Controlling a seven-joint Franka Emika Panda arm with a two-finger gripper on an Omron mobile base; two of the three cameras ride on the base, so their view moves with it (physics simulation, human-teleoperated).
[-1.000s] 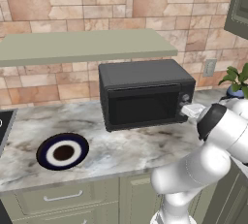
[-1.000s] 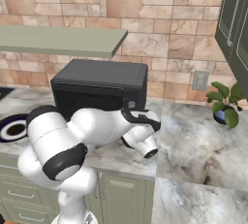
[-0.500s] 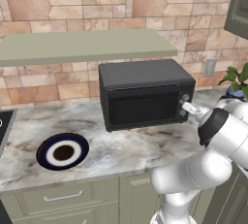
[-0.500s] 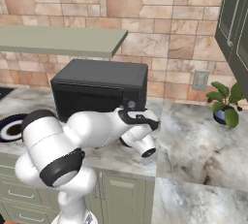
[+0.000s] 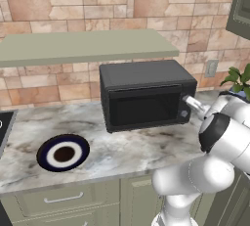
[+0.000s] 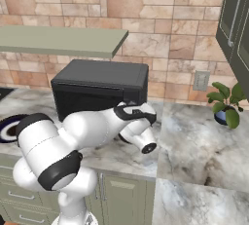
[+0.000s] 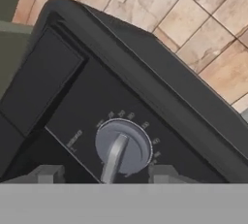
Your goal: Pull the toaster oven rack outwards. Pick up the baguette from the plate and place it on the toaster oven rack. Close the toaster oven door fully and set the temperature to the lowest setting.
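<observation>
The oven sits at the back of the worktop, door shut. A shelf hangs low over it. Bare worktop lies in front. The plate blocks the left front edge; a plant stands far right.

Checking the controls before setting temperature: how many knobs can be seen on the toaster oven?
2: grey knobs on the toaster oven panel's right, one facing the gripper. Others may be hidden.
</observation>
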